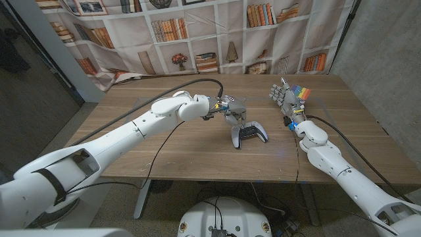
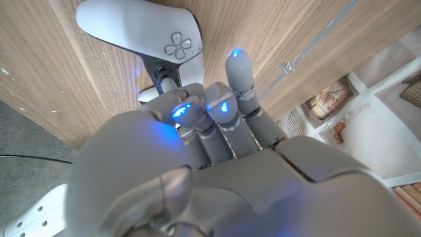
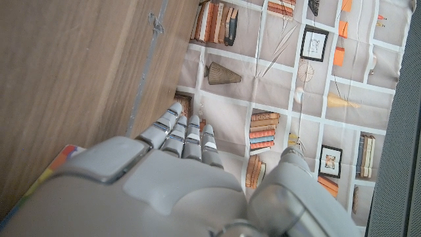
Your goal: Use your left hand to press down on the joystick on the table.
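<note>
I'm working in what looks like a staged lab or test room, not a home: behind the wooden worktop [image 1: 164, 148] hangs a wrinkled cloth backdrop [image 1: 197, 33] printed with bookshelves, framed by a bare grey wall [image 1: 381, 39], with loose cables [image 1: 342, 141] trailing across the worktop.

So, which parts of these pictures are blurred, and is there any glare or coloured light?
Left wrist view: the left hand is soft and out of focus near the lens, with blue lights glowing on its fingers; the game controller is sharper. Right wrist view: the right hand is slightly blurred. Head view: evenly lit, no strong glare.
</note>
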Controlling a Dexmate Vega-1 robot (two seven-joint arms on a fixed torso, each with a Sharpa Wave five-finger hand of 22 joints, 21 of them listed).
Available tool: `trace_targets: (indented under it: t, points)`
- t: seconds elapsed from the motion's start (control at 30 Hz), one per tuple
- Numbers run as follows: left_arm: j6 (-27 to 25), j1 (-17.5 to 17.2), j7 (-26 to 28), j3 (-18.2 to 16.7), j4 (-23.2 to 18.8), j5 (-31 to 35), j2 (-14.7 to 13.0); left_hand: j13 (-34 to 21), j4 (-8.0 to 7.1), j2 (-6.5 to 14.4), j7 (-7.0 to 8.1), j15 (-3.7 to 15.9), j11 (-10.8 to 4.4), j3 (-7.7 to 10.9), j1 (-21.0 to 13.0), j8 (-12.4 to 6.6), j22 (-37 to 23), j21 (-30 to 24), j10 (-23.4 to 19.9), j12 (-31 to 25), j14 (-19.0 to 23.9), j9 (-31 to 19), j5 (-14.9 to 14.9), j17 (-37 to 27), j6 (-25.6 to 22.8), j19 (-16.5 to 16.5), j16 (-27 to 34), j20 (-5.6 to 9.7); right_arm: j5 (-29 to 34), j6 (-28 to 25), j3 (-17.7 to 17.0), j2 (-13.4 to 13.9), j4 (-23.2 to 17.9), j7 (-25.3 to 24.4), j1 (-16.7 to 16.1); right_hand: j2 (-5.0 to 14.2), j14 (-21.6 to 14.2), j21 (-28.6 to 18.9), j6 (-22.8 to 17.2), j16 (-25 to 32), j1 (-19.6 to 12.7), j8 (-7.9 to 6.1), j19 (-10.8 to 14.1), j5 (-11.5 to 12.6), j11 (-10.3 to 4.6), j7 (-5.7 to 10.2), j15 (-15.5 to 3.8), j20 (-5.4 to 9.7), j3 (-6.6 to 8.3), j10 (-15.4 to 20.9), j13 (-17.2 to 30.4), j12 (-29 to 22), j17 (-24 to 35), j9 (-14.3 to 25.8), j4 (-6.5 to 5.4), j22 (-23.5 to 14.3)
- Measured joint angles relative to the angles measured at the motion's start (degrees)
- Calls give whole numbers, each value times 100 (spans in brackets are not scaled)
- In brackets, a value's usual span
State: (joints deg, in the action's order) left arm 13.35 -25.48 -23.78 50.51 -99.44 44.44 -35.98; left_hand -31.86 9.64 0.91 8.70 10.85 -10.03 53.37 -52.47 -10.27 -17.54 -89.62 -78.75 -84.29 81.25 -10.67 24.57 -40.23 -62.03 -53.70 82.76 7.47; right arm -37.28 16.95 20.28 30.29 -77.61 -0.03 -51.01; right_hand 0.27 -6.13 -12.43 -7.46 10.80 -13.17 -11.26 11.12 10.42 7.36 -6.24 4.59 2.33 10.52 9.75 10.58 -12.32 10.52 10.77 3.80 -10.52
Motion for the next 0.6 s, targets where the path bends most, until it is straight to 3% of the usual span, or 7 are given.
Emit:
trace_targets:
  t: [0.27, 0.6]
  points:
    - [12, 4, -10, 4, 23, -32, 3, 58, 16, 17, -82, 0, 0, 16, 17, -37, -4, 0, 0, 0, 0, 2, 0, 0, -165, 0, 0, 0, 0, -5, 1, 0, 0, -5, -4, 0, 9, 36, 0, 0, 0, 0, 0, 0, 0, 0, -9, 0, 0, 0, 0, 0, 0, 0, 0, 0]
    - [12, 5, -21, 18, 52, -39, 3, 62, -9, 17, -51, 0, 0, 40, 17, -40, -14, 0, 0, 0, 0, -3, 0, -14, -196, 0, 0, 0, 0, -5, 11, -16, 25, 1, 0, 0, 9, 34, 0, 0, 0, 0, 0, 0, 0, 0, -9, 0, 0, 0, 0, 0, 0, 0, 0, 0]
